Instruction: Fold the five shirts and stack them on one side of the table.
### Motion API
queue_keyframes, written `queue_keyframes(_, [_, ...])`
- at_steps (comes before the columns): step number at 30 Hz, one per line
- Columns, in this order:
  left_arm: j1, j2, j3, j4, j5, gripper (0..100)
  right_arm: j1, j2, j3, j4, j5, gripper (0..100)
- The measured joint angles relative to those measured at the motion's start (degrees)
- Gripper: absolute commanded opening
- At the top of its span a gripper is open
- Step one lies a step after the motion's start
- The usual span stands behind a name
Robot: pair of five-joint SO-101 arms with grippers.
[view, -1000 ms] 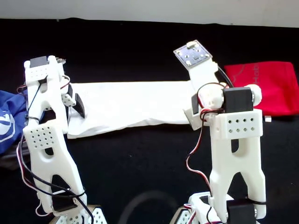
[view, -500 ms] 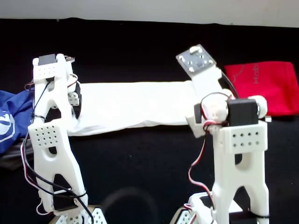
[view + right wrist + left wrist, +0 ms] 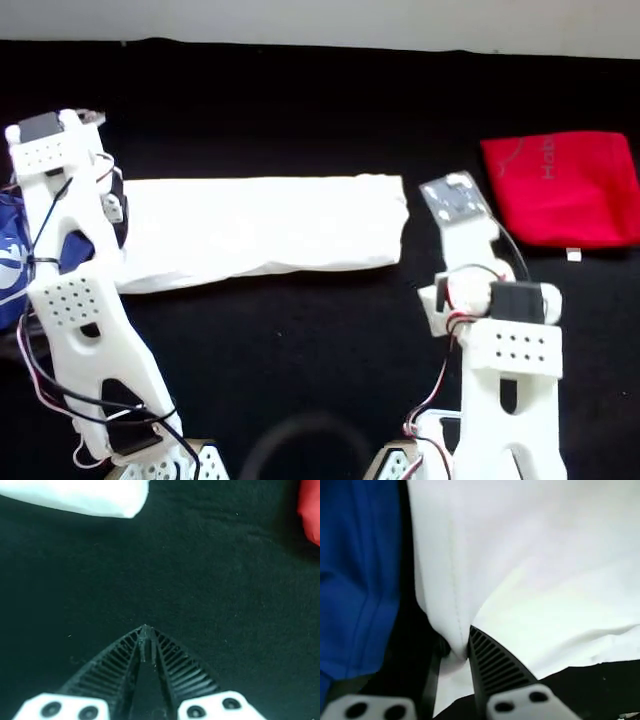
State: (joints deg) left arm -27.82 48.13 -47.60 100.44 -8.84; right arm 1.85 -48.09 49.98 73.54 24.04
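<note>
At least four shirts lie on the black counter (image 3: 300, 120), and two white robot arms stand at its near edge. The white shirt (image 3: 260, 228) is folded into one long strip across the middle of the counter. One red shirt (image 3: 560, 185), folded into a neat square, sits well apart from the white shirt, off its right end. One blue shirt (image 3: 12, 260) lies bunched just beside the white shirt's left end, partly hidden behind the left arm. The left hand (image 3: 457, 642) is at that left end, its two jaws pinched tight on a raised fold of the white cloth near a stitched seam, with the blue cloth right alongside. The right hand (image 3: 145, 635) hangs over bare counter just off the white shirt's right end, between it and the red one; its jaws are pressed together at the tips and hold nothing. From the right arm's wrist, the rounded corner of the white shirt shows beyond the jaw tips, and an edge of red cloth off to one side.
</note>
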Motion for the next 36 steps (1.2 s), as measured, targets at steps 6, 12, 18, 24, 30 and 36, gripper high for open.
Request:
queue_keyframes(6, [7.56, -15.03, 8.88, 0.00, 0.00, 1, 7.74, -5.45, 17.67, -12.40, 0.00, 0.6])
queue_keyframes(12, [21.27, -24.62, 10.11, 0.09, 0.00, 1, 13.45, -19.34, 29.98, -12.84, 0.00, 0.6])
queue_keyframes(18, [37.36, -25.41, 10.11, -0.35, 0.00, 1, 16.00, -39.03, 43.60, -12.84, 0.00, 0.6])
queue_keyframes(24, [46.24, -23.38, 10.11, -9.58, 0.00, 1, 16.44, -54.95, 45.10, -9.93, 0.00, 0.6])
queue_keyframes(30, [52.66, -18.99, 10.20, -17.49, 0.00, 1, 16.70, -53.98, 45.10, -10.29, 0.00, 0.6])
queue_keyframes(36, [57.05, -14.77, 10.20, -22.42, 0.00, 1, 16.70, -52.84, 45.10, -10.73, 0.00, 0.6])
